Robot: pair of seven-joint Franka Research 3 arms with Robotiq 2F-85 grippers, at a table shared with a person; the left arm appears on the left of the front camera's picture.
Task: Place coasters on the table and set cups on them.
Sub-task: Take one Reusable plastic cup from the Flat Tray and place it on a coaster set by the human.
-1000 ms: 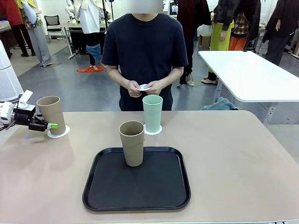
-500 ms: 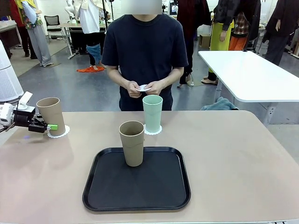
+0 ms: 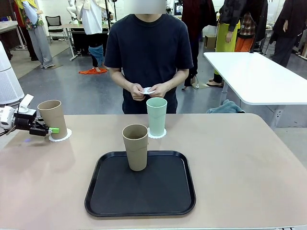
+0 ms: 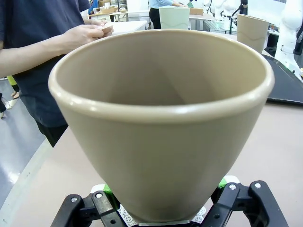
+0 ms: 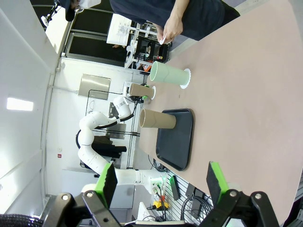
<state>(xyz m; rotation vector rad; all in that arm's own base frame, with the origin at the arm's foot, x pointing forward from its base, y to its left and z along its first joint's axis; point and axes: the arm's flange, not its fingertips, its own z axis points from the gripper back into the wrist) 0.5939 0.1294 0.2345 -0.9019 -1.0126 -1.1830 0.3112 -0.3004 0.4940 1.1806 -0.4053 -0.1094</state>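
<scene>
Tan cup (image 3: 53, 117) stands upright on its lacy coaster (image 3: 65, 136) near the counter's (image 3: 240, 158) far-left edge, clamped low by the left hand (image 3: 50, 129), which reaches in from the left, so any retreat likely runs leftward. Right hand (image 5: 158, 182) gapes wide.

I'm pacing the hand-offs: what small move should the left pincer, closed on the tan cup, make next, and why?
Probably open the left pincer and release: the tan cup it grips stands upright, its base seemingly already on the coaster, which lies on the table.
</scene>
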